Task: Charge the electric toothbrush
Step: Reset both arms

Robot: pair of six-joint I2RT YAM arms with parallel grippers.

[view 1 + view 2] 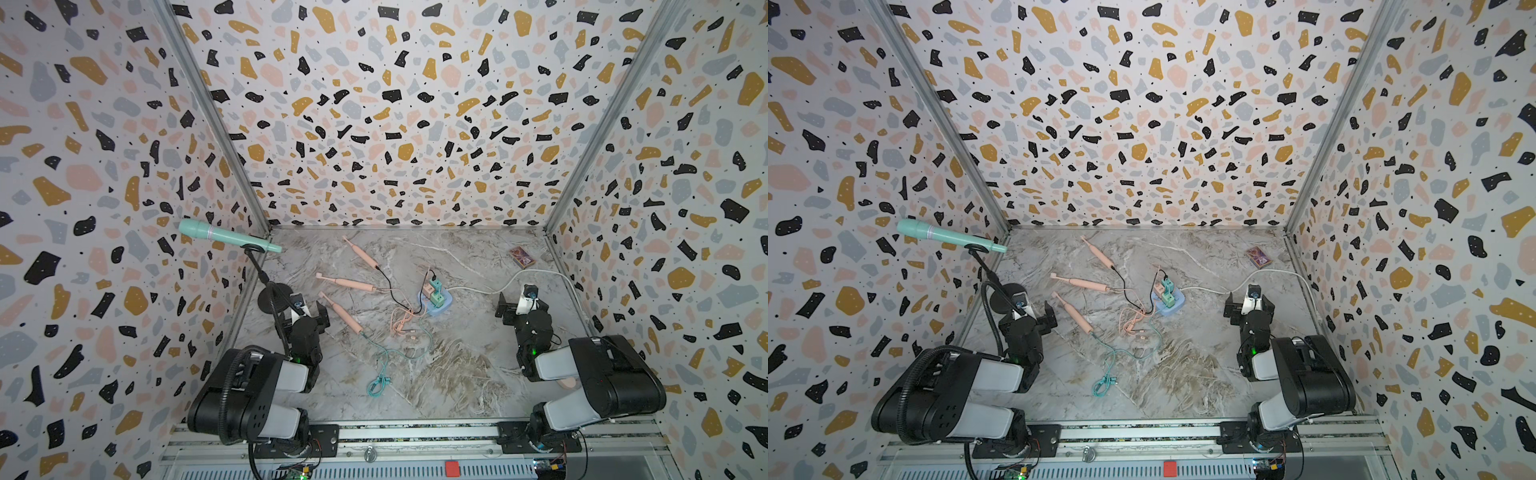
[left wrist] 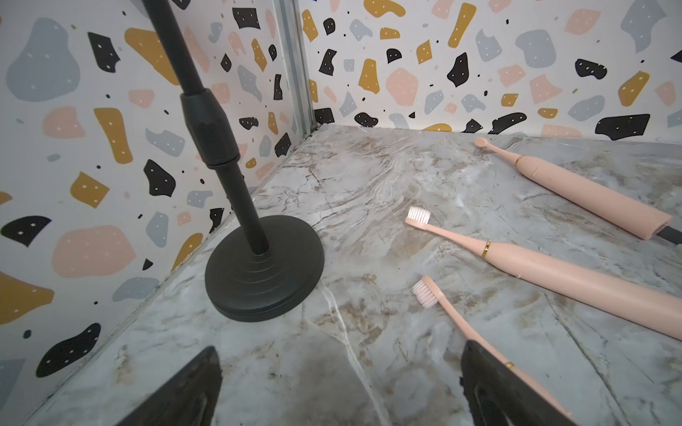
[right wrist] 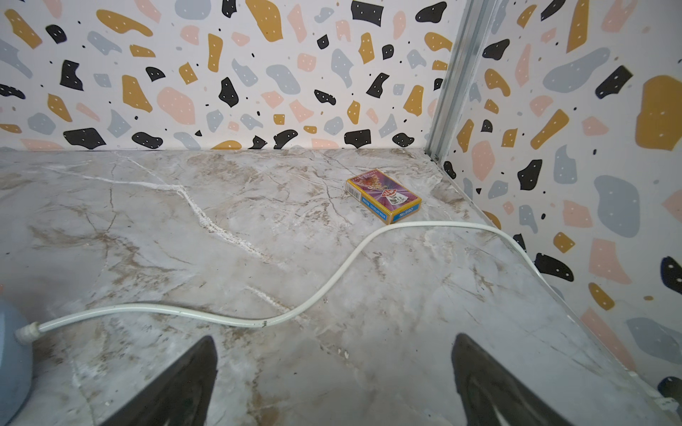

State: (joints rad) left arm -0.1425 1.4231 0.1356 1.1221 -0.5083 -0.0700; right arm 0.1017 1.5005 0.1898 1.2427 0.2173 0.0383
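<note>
Toothbrush charging, nothing grasped: left gripper (image 2: 339, 348) and right gripper (image 3: 332, 339) both spread wide, empty
Three slim pink toothbrushes, nearest toothbrush (image 1: 340, 313) beside the left arm, lie flat on the marble-look table (image 1: 457, 374); thin limp teal cable (image 1: 380, 374) meets its base, rounded blue power strip (image 1: 435, 301) mid-table; plug seating unclear, next probably a fine pinch on a small plug

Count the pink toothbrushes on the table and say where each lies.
3. The far toothbrush lies toward the back wall, the middle toothbrush in front of it, and the near toothbrush closest to the left hand. None seems hidden.
</note>
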